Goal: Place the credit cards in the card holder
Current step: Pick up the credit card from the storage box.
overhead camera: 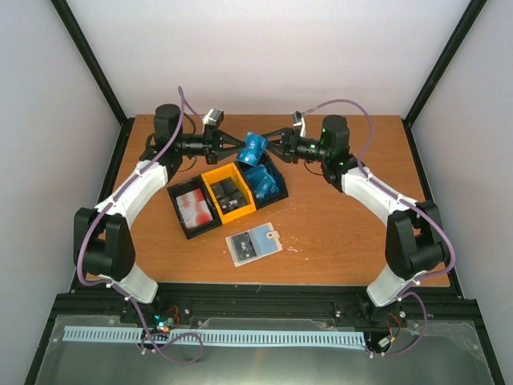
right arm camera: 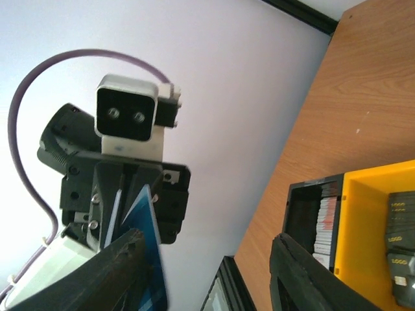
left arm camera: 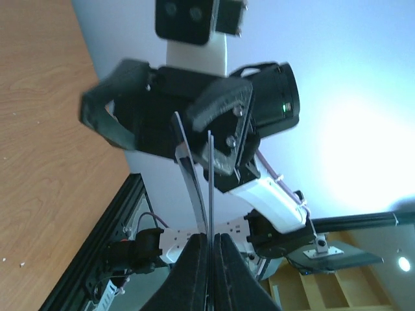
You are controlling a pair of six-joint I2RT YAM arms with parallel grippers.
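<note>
**Blue cards pinched in mid-air above the tray**

Top view: both arms are reaching inward and meeting above the far end of the black-and-yellow three-compartment plastic tray (overhead camera: pixel 211 196). The left claw (overhead camera: pixel 238 148) is clenching a few thin blue plastic credit cards (overhead camera: pixel 255 149) and holding them off the tabletop (overhead camera: pixel 345 216). The right claw (overhead camera: pixel 271 146) is facing it from the other side, right at the cards' free end. In the tray, red-and-white cards (overhead camera: pixel 194 208) are lying in the left compartment, black cards (overhead camera: pixel 228 192) in the yellow middle one, and more blue cards (overhead camera: pixel 264 183) in the right one. The small beige folding card holder (overhead camera: pixel 252 244) is lying open and flat, pale grey-blue inside facing up, just in front of the tray and apart from it.

Left wrist view: the left claw (left arm camera: pixel 209 243) is gripping the blue plastic credit cards (left arm camera: pixel 209 188), which are showing edge-on, one of them bowing away from the other. Across from it, the right claw (left arm camera: pixel 159 113) is standing spread wide, one finger at the cards' far end. The tabletop (left arm camera: pixel 45 162) is filling the left side.

Right wrist view: the right claw (right arm camera: pixel 207 243) is standing released, fingers wide apart, with the blue plastic credit cards (right arm camera: pixel 146 246) lying close beside its left-hand finger; whether they are touching, I cannot tell. The left claw (right arm camera: pixel 133 194) is holding them from the far side. The tray (right arm camera: pixel 350 214) is showing at the right, with red-and-white cards (right arm camera: pixel 326 217) and black cards (right arm camera: pixel 402 227) inside.
</note>
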